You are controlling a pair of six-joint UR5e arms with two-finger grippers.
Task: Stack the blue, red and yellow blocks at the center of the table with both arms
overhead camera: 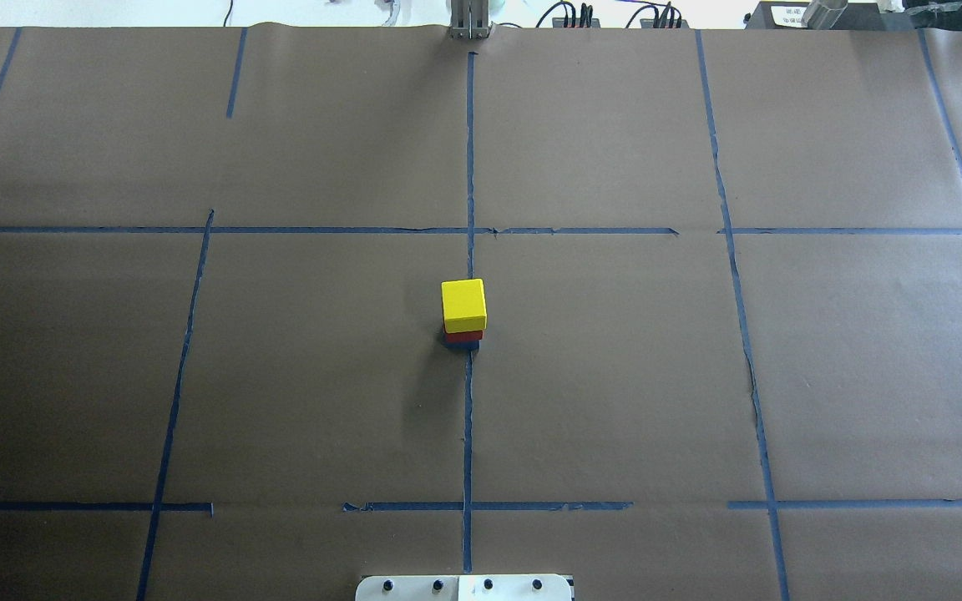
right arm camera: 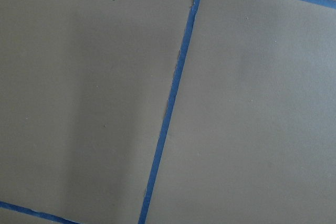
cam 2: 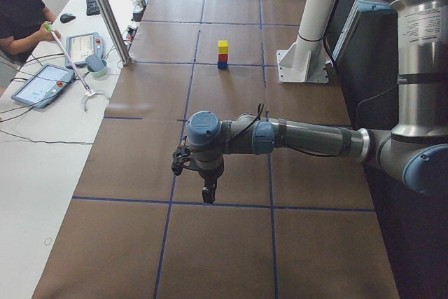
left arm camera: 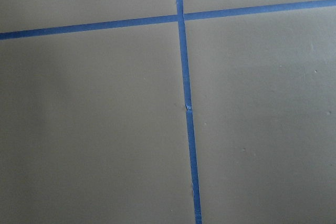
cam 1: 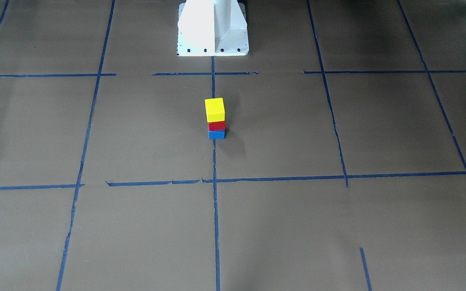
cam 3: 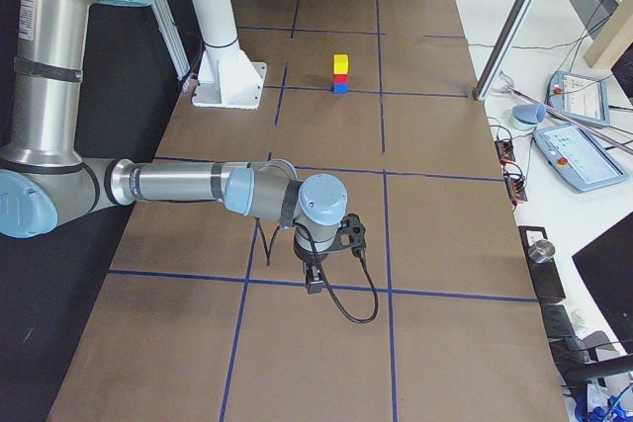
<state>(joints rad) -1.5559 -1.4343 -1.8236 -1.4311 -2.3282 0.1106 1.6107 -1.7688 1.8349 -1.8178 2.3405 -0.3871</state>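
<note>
Front view: my job looks done, yellow (cam 1: 214, 109) on red (cam 1: 217, 126) on blue (cam 1: 216, 134), far from all edges. Left gripper (cam 2: 207, 192), right gripper (cam 3: 314, 282): squeezed or loose, I cannot tell.

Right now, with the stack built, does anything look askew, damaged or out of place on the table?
Nothing much. The yellow block sits squarely on the red block, which sits on the blue block, upright on the centre line. Only the blue tape looks ragged and gapped in places.
</note>
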